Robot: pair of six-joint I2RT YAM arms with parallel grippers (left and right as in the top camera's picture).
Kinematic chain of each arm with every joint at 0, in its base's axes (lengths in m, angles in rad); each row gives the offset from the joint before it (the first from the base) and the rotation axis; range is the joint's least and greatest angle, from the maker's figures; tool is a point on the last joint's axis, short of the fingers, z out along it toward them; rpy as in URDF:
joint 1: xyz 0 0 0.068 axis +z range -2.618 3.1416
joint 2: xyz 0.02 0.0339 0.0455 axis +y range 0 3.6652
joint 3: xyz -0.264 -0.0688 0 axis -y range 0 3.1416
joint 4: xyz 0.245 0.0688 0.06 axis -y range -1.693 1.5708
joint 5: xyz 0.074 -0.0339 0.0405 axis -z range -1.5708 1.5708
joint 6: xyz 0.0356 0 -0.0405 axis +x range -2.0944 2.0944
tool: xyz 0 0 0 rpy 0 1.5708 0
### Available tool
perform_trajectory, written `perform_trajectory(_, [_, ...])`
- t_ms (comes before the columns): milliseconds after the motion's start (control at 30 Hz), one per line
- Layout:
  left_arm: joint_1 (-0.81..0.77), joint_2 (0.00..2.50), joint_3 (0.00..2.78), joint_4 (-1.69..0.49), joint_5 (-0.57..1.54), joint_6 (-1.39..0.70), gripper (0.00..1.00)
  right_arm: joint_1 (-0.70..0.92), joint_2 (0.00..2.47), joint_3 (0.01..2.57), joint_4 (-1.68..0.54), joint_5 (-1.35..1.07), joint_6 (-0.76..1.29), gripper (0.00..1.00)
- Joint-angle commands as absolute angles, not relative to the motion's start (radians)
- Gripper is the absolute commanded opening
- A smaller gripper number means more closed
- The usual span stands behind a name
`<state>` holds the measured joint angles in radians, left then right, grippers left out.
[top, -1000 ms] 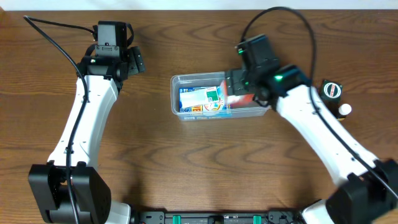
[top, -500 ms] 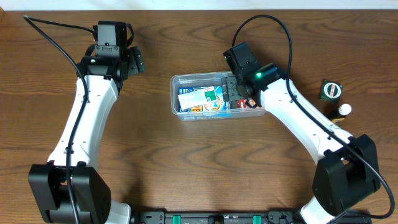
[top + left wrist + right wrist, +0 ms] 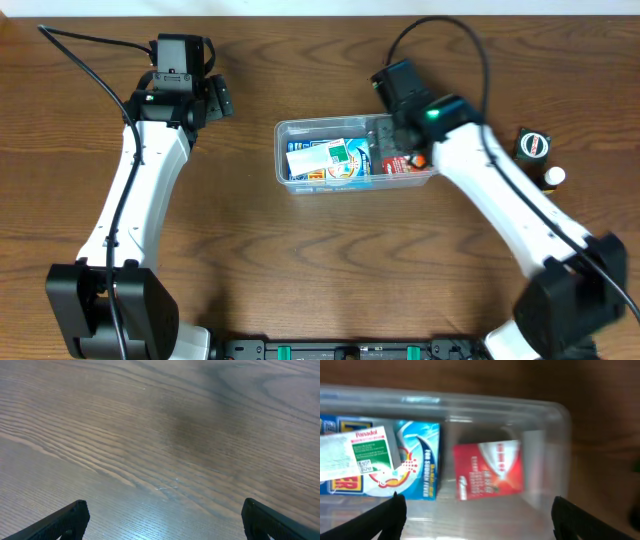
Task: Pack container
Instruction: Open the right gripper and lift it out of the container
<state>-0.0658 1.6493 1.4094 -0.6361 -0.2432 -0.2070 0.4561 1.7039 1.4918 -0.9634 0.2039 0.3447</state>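
Right wrist view: my right gripper hangs with its jaws spread wide and nothing held between them, directly over the right end of the container, a clear plastic tub with rounded corners. Beneath the gap a red box lies flat on the tub floor. Just beside it, to its left, is a blue box. A white-and-green Panadol pack rests tilted across the blue box's left part. The view is slightly blurred, so I cannot read the smaller print on the red box.

On the left wrist view, my left gripper also stands with its jaws wide apart, empty, over bare wood-grain table.

From overhead, the container sits near the middle of the table, toward the far edge, with its long side running left to right. The right arm reaches over its right end. The left arm is parked at the far left, well apart from the tub. Off to the right of the tub, a square black item and a small white item lie near each other on the wood.
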Motion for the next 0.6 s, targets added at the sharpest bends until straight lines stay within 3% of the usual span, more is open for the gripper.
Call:
perform_trajectory(0, [-0.062, 1.627, 1.413, -0.640, -0.255, -0.216, 0.98, 0.411, 1.614, 1.525, -1.007, 0.189, 0.336, 0.87])
perform_trajectory(33, [-0.062, 1.627, 1.413, -0.640, -0.255, -0.216, 0.98, 0.404, 1.606, 1.525, -1.021, 0.179, 0.336, 0.83])
perform_trajectory(100, [-0.062, 1.627, 1.413, -0.640, -0.255, -0.216, 0.98, 0.397, 1.601, 1.524, -1.034, 0.141, 0.334, 0.63])
perform_trajectory(167, [-0.062, 1.627, 1.413, -0.640, -0.255, -0.216, 0.98, 0.399, 1.607, 1.522, -1.029, 0.115, 0.322, 0.14])
perform_trajectory(200, [-0.062, 1.627, 1.413, -0.640, -0.255, -0.216, 0.98, 0.402, 1.615, 1.521, -1.029, 0.115, 0.321, 0.01])
perform_trajectory(567, [-0.062, 1.627, 1.413, -0.640, -0.255, -0.216, 0.98, 0.408, 1.802, 1.516, -1.008, 0.112, 0.336, 0.01])
